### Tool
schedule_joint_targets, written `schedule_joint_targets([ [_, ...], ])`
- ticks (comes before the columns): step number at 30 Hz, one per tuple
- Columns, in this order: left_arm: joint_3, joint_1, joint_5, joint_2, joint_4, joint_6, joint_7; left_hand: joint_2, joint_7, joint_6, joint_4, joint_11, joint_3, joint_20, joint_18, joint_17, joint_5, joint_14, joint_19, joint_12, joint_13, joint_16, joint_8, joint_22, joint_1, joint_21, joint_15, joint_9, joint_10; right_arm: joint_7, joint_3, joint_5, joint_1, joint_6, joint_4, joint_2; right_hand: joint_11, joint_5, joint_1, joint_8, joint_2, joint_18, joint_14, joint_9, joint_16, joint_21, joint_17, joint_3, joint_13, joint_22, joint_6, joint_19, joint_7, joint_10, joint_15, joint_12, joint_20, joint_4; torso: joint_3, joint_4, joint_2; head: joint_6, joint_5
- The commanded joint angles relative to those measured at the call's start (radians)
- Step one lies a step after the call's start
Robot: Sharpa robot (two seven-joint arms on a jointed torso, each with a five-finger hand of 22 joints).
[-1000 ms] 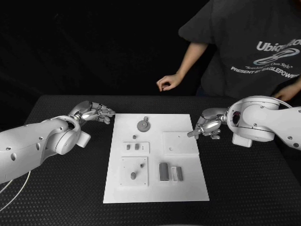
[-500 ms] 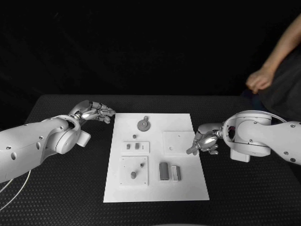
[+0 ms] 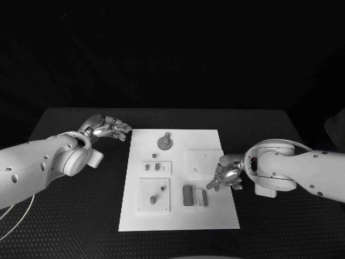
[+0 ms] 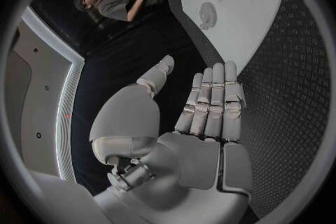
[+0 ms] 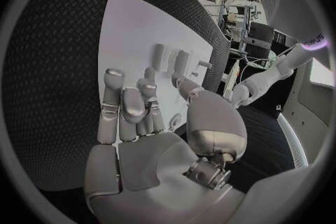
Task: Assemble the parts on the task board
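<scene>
From the head view, my left hand [image 3: 109, 129] rests just left of the task board's [image 3: 211, 216] far corner, and my right hand [image 3: 228, 176] hovers over its right edge, near the grey parts [image 3: 194, 197]. The left wrist view shows my left fingers [image 4: 212, 102] straight, together, holding nothing. The right wrist view shows my right fingers [image 5: 130, 112] slightly apart and empty above the board.

Board [image 3: 211, 216] sits mid-desk [image 3: 56, 216], long side running front to back. Round part [image 3: 165, 143] near the board's far edge; two upright blocks [image 3: 194, 197] toward its near right. Left robot hand [image 3: 109, 129] off the board's far-left corner, over the desk. Right robot hand [image 3: 227, 175] over the board's right edge, just beside the blocks.
</scene>
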Motion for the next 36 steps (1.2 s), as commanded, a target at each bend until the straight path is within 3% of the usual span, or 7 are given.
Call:
schedule_joint_targets([
  [1, 0.0, 0.001, 0.005, 0.001, 0.005, 0.005, 0.012, -0.001, -0.004, -0.005, -0.003, -0.001, 0.0, 0.003, 0.019, 0.001, -0.004, 0.006, -0.008, 0.001, -0.001, -0.006, 0.004, -0.002, 0.0, -0.003, 0.0, -0.002, -0.001, -0.012, -0.011, 0.004, -0.008, -0.003, -0.009, 0.014, 0.0, 0.0, -0.015, 0.004, 0.002, 0.022, 0.001, -0.002, 0.0, 0.001, 0.002, 0.003, -0.001, 0.019, 0.008, -0.002, -0.001, 0.008, -0.006, 0.002, 0.002, -0.006, -0.0003, 0.0014, 0.0, -0.003, 0.0],
  [4, 0.0, 0.001, 0.005, -0.001, 0.005, 0.004, 0.012, -0.001, -0.004, -0.005, -0.003, -0.001, 0.0, 0.003, 0.019, 0.001, -0.004, 0.006, -0.008, 0.001, -0.001, -0.006, 0.004, -0.002, -0.001, -0.003, 0.0, -0.002, -0.001, -0.013, -0.013, 0.01, -0.027, -0.009, -0.014, 0.027, -0.002, 0.0, -0.019, 0.007, 0.005, 0.022, 0.001, -0.001, 0.0, 0.001, 0.002, 0.004, 0.0, 0.019, 0.014, -0.002, -0.003, 0.012, -0.008, 0.005, 0.002, -0.016, 0.0001, 0.0019, 0.0, -0.005, 0.0],
  [10, 0.0, 0.001, 0.005, -0.003, 0.007, 0.005, 0.011, -0.001, -0.004, -0.005, -0.002, -0.001, -0.001, 0.003, 0.018, 0.002, -0.004, 0.006, -0.008, 0.001, -0.001, -0.006, 0.004, -0.002, -0.002, -0.003, 0.0, -0.002, -0.001, -0.014, -0.013, 0.021, -0.045, -0.005, -0.029, 0.051, -0.007, 0.0, -0.037, 0.012, 0.013, 0.022, 0.009, -0.001, 0.007, 0.004, 0.019, 0.005, 0.009, 0.02, 0.03, 0.002, -0.008, 0.025, -0.012, 0.021, 0.001, -0.035, 0.0004, 0.0012, 0.0, -0.007, 0.001],
  [26, 0.0, 0.001, 0.005, -0.006, 0.007, 0.004, 0.012, -0.001, -0.004, -0.004, -0.001, -0.001, -0.002, 0.003, 0.018, 0.003, -0.004, 0.007, -0.007, 0.001, -0.002, -0.007, 0.005, -0.002, -0.004, -0.003, 0.0, -0.002, -0.001, -0.015, -0.013, 0.013, -0.065, 0.005, -0.053, 0.08, -0.011, 0.0, -0.075, 0.014, 0.036, 0.022, 0.013, -0.003, 0.013, 0.007, 0.028, 0.013, 0.027, 0.02, 0.041, 0.005, -0.012, 0.044, -0.017, 0.049, -0.002, -0.037, 0.002, 0.0014, 0.001, -0.011, 0.004],
  [36, 0.0, 0.001, 0.005, -0.007, 0.008, 0.005, 0.012, -0.001, -0.004, -0.004, 0.0, -0.001, -0.002, 0.003, 0.018, 0.004, -0.004, 0.007, -0.007, 0.001, -0.002, -0.008, 0.005, -0.002, -0.005, -0.003, 0.0, -0.002, -0.001, -0.017, -0.014, -0.032, -0.071, 0.012, -0.067, 0.089, -0.013, 0.0, -0.086, 0.014, 0.073, 0.022, 0.013, -0.003, 0.015, 0.01, 0.029, 0.023, 0.032, 0.021, 0.045, 0.004, -0.013, 0.049, -0.018, 0.056, -0.003, -0.056, 0.0013, 0.0012, 0.0, -0.014, 0.005],
])
